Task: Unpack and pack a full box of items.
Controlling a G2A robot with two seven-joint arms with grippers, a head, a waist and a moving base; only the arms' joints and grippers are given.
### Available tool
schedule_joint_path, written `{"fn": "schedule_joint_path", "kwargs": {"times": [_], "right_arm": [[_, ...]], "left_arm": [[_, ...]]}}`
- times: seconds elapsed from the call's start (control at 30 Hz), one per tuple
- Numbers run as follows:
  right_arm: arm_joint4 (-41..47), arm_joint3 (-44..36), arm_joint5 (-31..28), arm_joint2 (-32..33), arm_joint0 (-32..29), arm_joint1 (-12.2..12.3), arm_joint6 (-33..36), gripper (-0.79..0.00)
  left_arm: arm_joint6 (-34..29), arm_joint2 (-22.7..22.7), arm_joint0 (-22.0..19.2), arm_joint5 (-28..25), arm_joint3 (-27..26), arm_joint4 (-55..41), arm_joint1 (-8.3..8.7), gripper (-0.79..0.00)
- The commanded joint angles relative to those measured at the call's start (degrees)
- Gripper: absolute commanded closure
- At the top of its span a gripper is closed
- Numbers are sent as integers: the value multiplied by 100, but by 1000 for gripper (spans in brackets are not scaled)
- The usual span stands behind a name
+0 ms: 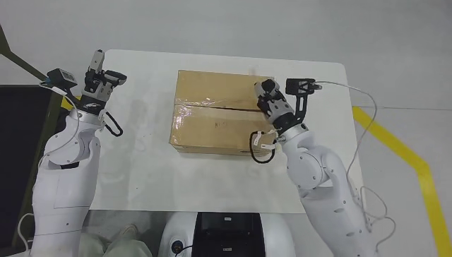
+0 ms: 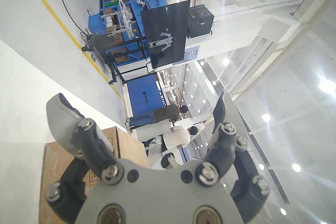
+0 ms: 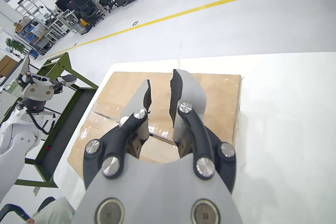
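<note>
My right gripper (image 3: 160,95) hovers over the box (image 1: 215,112) at its right end, fingers slightly parted; my left gripper (image 2: 141,104) gapes wide, well left of it.

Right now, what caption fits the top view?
Right end effector over taped cardboard box; left end effector off to the side.

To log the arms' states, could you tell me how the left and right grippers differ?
The left gripper is spread wide; the right gripper is open only narrowly. The left sits by the edge of the table, clear of the box; the right is over the box. Both hold nothing.
</note>
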Motion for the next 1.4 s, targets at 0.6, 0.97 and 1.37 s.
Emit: {"fn": "schedule_joint_path", "kwargs": {"times": [0.6, 0.97, 1.37], "right_arm": [[23, 211, 119, 189, 907, 21, 1452, -231], [-324, 1023, 160, -256, 2394, -20, 3490, -268], [-399, 1730, 47, -673, 3198, -94, 4476, -268]], "left_arm": [[0, 0, 0, 0, 0, 0, 0, -785], [0, 0, 0, 0, 0, 0, 0, -785], [0, 0, 0, 0, 0, 0, 0, -785]]}}
